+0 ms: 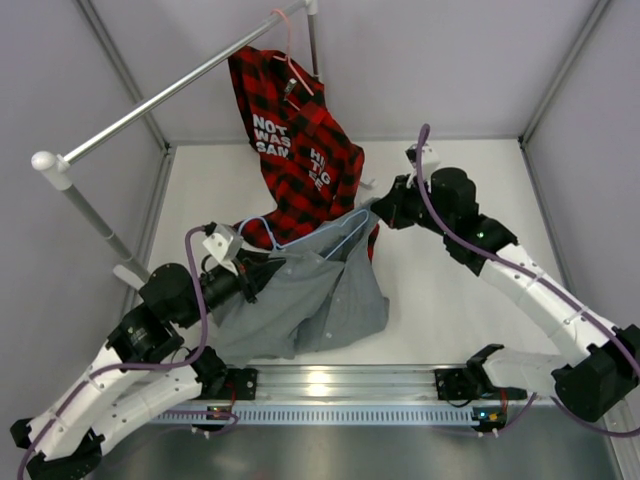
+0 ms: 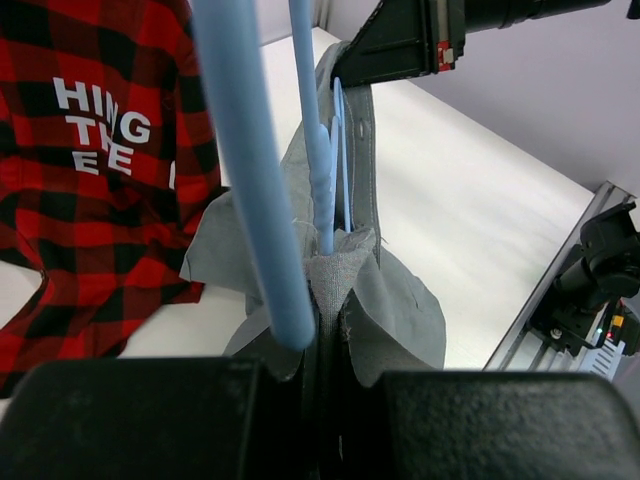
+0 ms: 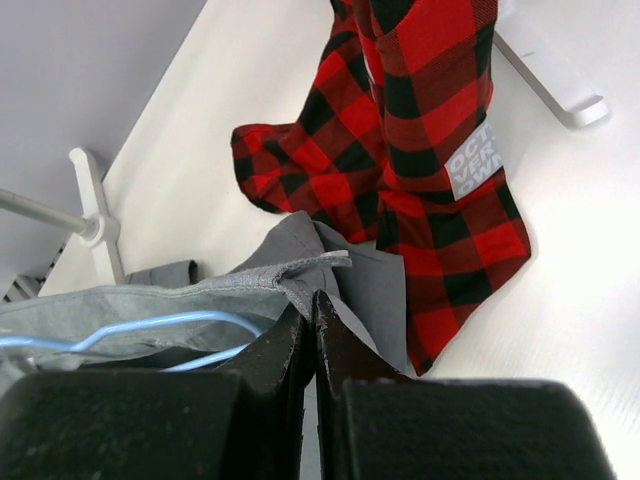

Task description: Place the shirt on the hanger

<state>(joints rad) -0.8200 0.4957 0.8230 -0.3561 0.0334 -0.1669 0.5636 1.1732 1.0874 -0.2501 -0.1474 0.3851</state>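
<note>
White table (image 1: 450,300), grey walls (image 1: 450,60) on 3 sides. Rack rod (image 1: 170,95) crosses above and beyond left gripper (image 2: 322,345), carrying plaid shirt (image 1: 300,150) on pink hanger (image 1: 292,60).

Shirt (image 1: 310,290) hangs stretched between the 2 grippers.
- Left gripper: jaws pressed together on bunched grey fabric. Hanger (image 2: 245,170) bars run out ahead of its tips into the cloth; whether a bar sits in the pinch, cannot tell.
- Right gripper (image 3: 312,315): tips pinched on a shirt edge, plaid hem just beyond.

Judged purpose: the 2-point hold keeps the cloth taut around the hanger.

Room: open table behind and outboard of right gripper. Plaid shirt crowds the span between the tools.
</note>
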